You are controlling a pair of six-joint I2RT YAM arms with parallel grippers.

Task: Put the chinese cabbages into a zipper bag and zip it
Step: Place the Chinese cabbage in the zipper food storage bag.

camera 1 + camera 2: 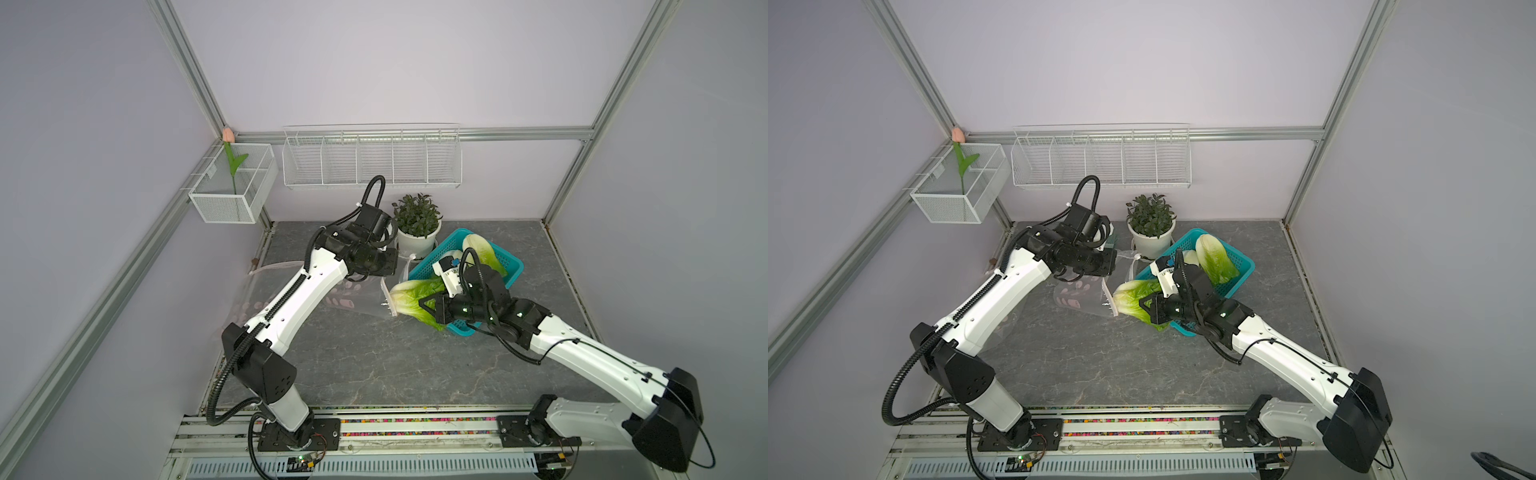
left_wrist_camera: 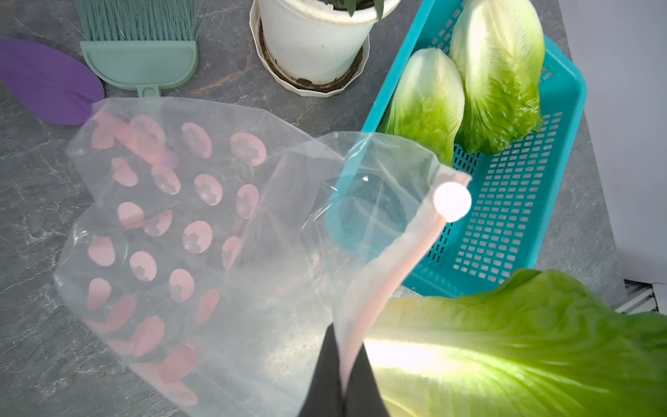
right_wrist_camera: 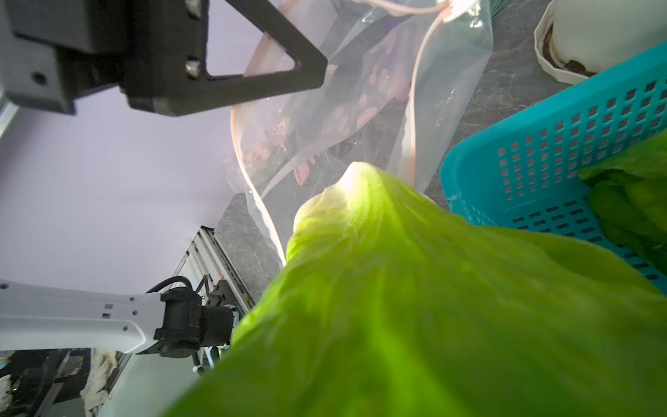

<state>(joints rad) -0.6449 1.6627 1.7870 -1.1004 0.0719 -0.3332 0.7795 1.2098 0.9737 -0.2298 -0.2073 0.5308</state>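
Clear plastic printed with pink ovals and edged with a pink zip strip makes up the zipper bag [image 2: 216,216]. It lies partly on the grey marbled tabletop [image 1: 374,365], with its mouth raised toward the teal basket [image 2: 523,216]. The left gripper [image 2: 344,339] is pinched tight on the pink rim of that mouth, along the strip from the white slider [image 2: 452,201], and holds the opening up. The right gripper [image 1: 424,306] is clamped on the leafy end of one chinese cabbage [image 1: 409,296], just beside the basket. The cabbage's whitish base points into the bag's mouth and is right at the rim; I cannot tell whether it has crossed it. A second cabbage [image 2: 426,104] and a third cabbage [image 2: 500,72] lie side by side in the basket, touching. A dark-leaved potted plant [image 1: 417,232] in a white pot stands just beside the basket. A mint-green hand brush [image 2: 139,65] lies on the tabletop between the pot and a flat purple piece [image 2: 47,79], near the bag.
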